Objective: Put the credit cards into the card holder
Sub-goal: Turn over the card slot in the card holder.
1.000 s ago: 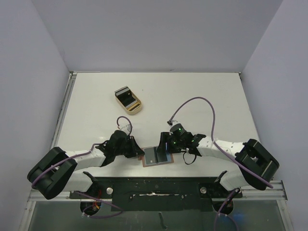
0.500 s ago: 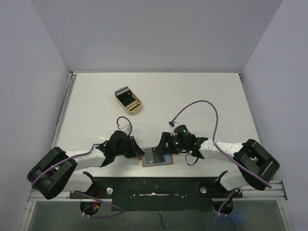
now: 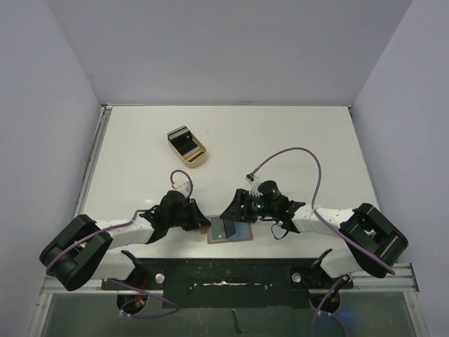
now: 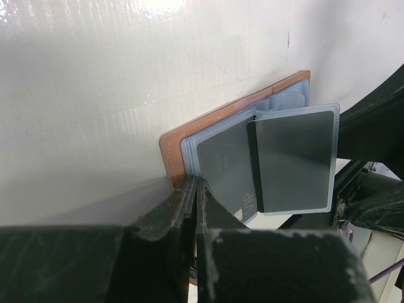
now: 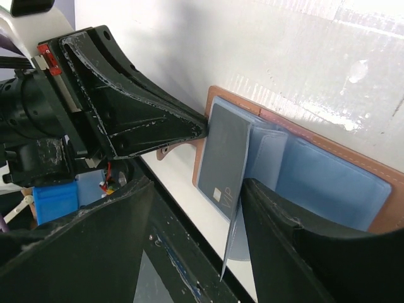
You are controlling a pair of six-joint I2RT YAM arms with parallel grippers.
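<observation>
The brown card holder [image 3: 210, 239] lies open near the table's front edge, blue-grey inside [image 5: 328, 183]. One grey credit card marked VIP [image 4: 224, 170] lies flat on its left half. A second grey card [image 4: 297, 161] stands tilted up beside it, seen edge-on [image 5: 237, 208] against the right finger of my right gripper [image 5: 197, 183]. That gripper [image 3: 235, 212] hangs open over the holder, with a wide gap on the card's other side. My left gripper [image 4: 196, 183] is shut, its tips [image 5: 199, 126] resting on the holder's brown left edge [image 4: 170, 154].
A tan oval tray [image 3: 200, 156] with a dark card [image 3: 184, 144] in it sits at the back left of the white table. The black front rail [image 3: 224, 270] runs just below the card holder. Purple cables loop above both arms.
My right gripper has moved left over the card holder, and the second grey card has risen from lying flat to standing tilted. The left arm has stayed still.
</observation>
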